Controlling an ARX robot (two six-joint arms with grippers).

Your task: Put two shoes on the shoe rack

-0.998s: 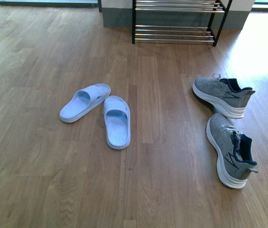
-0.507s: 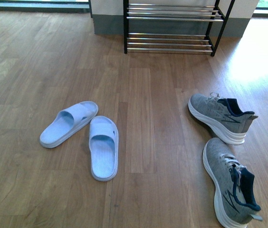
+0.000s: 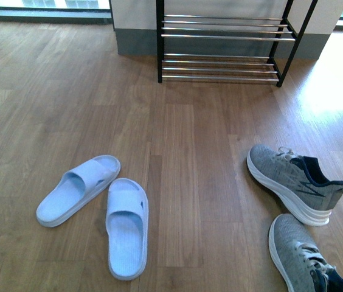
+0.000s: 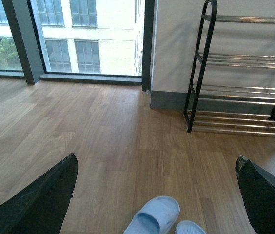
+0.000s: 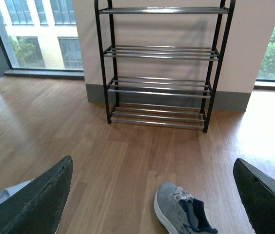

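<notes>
Across the front view, floor: brown wood planks, carrying everything listed below.
Shoe rack: at 12 o'clock, standing against the wall; black frame, shiny chrome rod shelves.
Far sneaker: at 4 o'clock, grey with white sole, toe toward 10 o'clock.
Near sneaker: at 5 o'clock, same make, cut off by the picture's edge.
Angled slipper: at 8 o'clock, light blue, flat on the floor, toe toward 2 o'clock, well apart from the rack.
Straight slipper: at 7 o'clock, just beside the angled one, toe toward 12 o'clock; touching or not, cannot tell.
Left gripper: dark fingers spread wide apart above the floor, slipper toes showing between them.
Right gripper: fingers likewise wide apart, far sneaker showing between them, rack straight ahead.
</notes>
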